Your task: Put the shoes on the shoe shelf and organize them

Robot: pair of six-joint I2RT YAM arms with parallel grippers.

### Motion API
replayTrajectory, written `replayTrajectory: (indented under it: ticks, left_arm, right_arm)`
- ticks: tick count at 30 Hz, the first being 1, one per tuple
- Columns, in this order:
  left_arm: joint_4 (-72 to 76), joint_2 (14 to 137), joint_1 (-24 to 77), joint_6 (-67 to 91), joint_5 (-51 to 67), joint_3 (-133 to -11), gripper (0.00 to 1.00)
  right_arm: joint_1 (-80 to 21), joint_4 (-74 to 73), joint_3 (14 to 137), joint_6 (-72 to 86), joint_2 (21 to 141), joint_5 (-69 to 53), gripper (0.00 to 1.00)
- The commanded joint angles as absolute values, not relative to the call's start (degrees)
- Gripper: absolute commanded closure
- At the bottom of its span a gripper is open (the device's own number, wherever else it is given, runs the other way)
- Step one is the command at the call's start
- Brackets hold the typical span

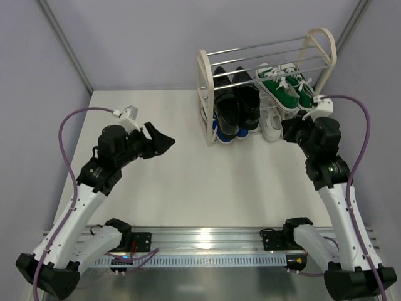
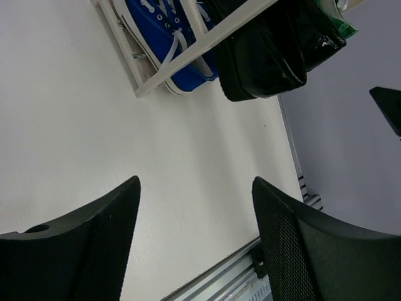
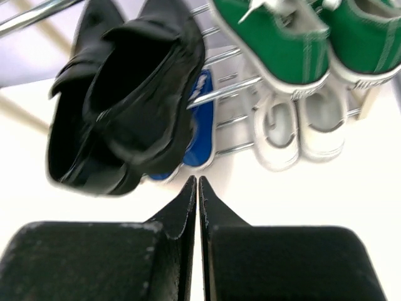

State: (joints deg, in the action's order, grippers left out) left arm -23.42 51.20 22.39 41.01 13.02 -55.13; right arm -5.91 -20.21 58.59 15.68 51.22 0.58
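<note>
The shoe shelf (image 1: 204,94) stands at the table's back right. On its upper tier sit the black leather shoes (image 1: 237,100) at left and the green sneakers (image 1: 285,86) at right. On the lower tier the blue sneakers (image 1: 220,132) lie under the black pair and the white sneakers (image 1: 272,125) under the green pair. My left gripper (image 1: 161,142) is open and empty, hovering left of the shelf. My right gripper (image 1: 289,130) is shut and empty, just in front of the shelf's right end. The right wrist view shows the black shoes (image 3: 125,94), green sneakers (image 3: 294,44), white sneakers (image 3: 301,128) and blue sneakers (image 3: 202,125).
The white table (image 1: 188,182) has a metal rail (image 1: 207,241) along its near edge. Grey walls stand close behind and beside the shelf. The left wrist view shows the blue sneakers (image 2: 166,37), the black shoes (image 2: 276,53) and the shelf's cream side frame (image 2: 207,44).
</note>
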Motion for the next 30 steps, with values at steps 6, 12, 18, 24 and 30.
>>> replayTrajectory:
  ticks: [6, 12, 18, 24, 30]
  left_arm:
    - [-23.7, 45.7, 22.6, 39.3, 12.7, -56.6, 0.15]
    - [-11.1, 50.1, 22.5, 47.8, 18.6, -48.6, 0.07]
    - [12.5, 57.7, 28.7, 59.1, 16.3, -42.0, 0.00]
    - [31.4, 69.0, 32.8, 69.3, 13.7, -41.6, 0.00]
    - [38.1, 81.2, 36.8, 76.1, 11.8, -45.0, 0.14]
  right_arm:
    - [-6.2, -28.1, 55.9, 12.6, 37.0, -10.3, 0.95]
    - [-6.2, -25.3, 49.1, 16.2, 36.7, -9.4, 0.85]
    - [-6.2, -22.7, 45.4, 19.2, 34.8, -9.3, 0.28]
    - [-6.2, -18.6, 41.1, 23.5, 32.1, -8.5, 0.16]
    - [-6.2, -13.4, 34.1, 29.2, 27.8, -5.5, 0.15]
